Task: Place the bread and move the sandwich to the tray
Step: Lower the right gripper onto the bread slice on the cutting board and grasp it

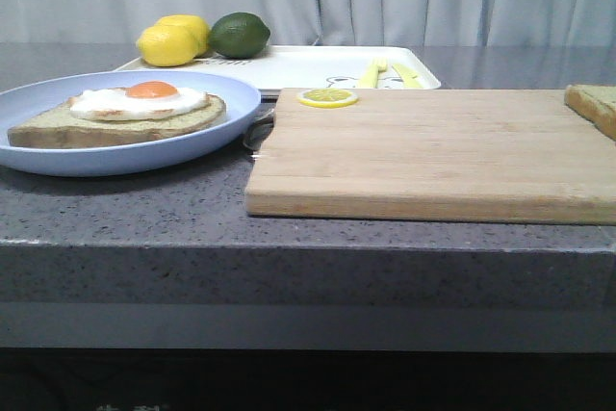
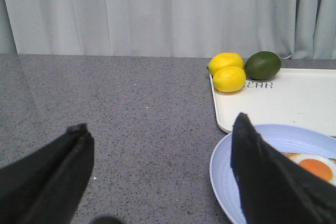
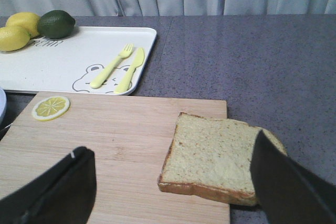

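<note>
**Bread pick not started, both end effectors open and empty**

Grey speckled surface (image 1: 144, 209), grey curtain behind. Wooden cutting board (image 1: 433, 156) fills centre-right of the front view; the bread (image 3: 218, 158) lies on its right end, one corner overhanging the board edge, cut off at the right border of the front view. Open-faced slice with fried egg (image 1: 130, 113) sits on the blue plate (image 1: 58, 156) at left. Top slice is missing, so the sandwich isn't built yet. White tray (image 1: 308, 64) is behind the board and plate, near the upper middle of the frame.

Right end effector (image 3: 173, 187): wide open, holds nothing, fingers either side of the bread, hovering above it. Left end effector (image 2: 157, 174): wide open, empty, over the plate's left rim.

Judgement on the pick:
- Use the overhanging corner, it gives the lower finger a way under the slice.
- Close gently; it looks soft and will likely crush.
- Land it square over the egg so the yolk dome doesn't tip it.

Tray clutter: two lemons (image 1: 173, 40) and an avocado (image 1: 239, 34) at its far left corner, yellow fork and knife (image 3: 118, 69) toward its right. Lemon slice (image 1: 327, 97) on the board's back edge.

Writing: tray print reads "...EAR" (image 2: 257, 85), start hidden by the lemons; bear outline (image 3: 89, 77) beside the cutlery.
</note>
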### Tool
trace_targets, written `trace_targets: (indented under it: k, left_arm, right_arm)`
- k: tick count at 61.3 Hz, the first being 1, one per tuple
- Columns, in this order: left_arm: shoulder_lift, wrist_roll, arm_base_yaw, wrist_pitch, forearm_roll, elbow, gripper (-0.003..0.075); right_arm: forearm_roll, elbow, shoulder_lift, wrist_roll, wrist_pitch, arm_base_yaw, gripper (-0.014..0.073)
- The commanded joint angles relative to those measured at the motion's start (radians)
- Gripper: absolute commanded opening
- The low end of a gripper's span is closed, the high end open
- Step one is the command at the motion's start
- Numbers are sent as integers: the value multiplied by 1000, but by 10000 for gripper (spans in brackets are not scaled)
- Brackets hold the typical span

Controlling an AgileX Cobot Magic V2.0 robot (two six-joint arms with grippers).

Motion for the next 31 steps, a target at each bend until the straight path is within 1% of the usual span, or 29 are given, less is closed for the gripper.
trace_targets:
  k: [1, 5, 9, 14, 17, 24, 31]
  left_arm:
    - [9, -8, 0, -83, 0, -33, 566]
    - [9, -8, 0, -83, 0, -33, 566]
    - [9, -8, 0, -83, 0, -33, 566]
    - [9, -8, 0, -78, 0, -33, 566]
    - [9, -8, 0, -78, 0, -33, 566]
    - [9, -8, 0, -76, 0, -33, 566]
    - [9, -8, 0, -76, 0, -33, 566]
  right_arm:
    - [-21, -64, 59, -1, -49, -6, 627]
    - [-61, -133, 144, -1, 31, -13, 625]
    - [-116, -253, 292, 1, 161, -45, 625]
    - [-123, -405, 440, 22, 305, -109, 625]
    - [-123, -484, 529, 24, 360, -150, 625]
    - [-106, -622, 707, 24, 432, -241, 625]
    - [-43, -735, 858, 10, 495, -335, 625]
